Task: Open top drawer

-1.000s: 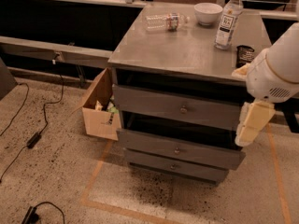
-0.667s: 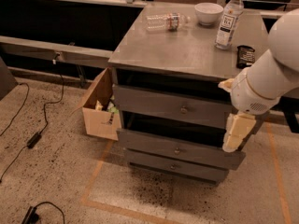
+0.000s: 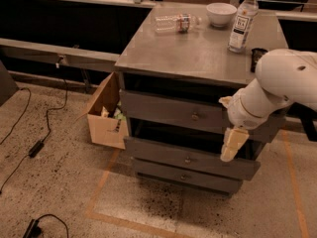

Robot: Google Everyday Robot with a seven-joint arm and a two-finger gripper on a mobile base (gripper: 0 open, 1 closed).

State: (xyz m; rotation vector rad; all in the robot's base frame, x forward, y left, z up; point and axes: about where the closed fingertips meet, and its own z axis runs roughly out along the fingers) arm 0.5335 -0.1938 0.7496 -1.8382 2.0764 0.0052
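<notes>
Approach step: gripper (image 3: pixel 233 144) hangs right of centre, before the top drawer (image 3: pixel 163 109) at mid-frame, right of its knob (image 3: pixel 195 116); open. Next: shift left onto knob, grasp, pull.

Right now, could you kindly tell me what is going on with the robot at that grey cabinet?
The robot is working on the top drawer of the cabinet. Its pincer hangs pointing down in front of the drawers, to the right of and below the top drawer's knob, and it is not touching the knob. The knob is not yet gripped. A bowl and an upright bottle stand on the cabinet top.
</notes>
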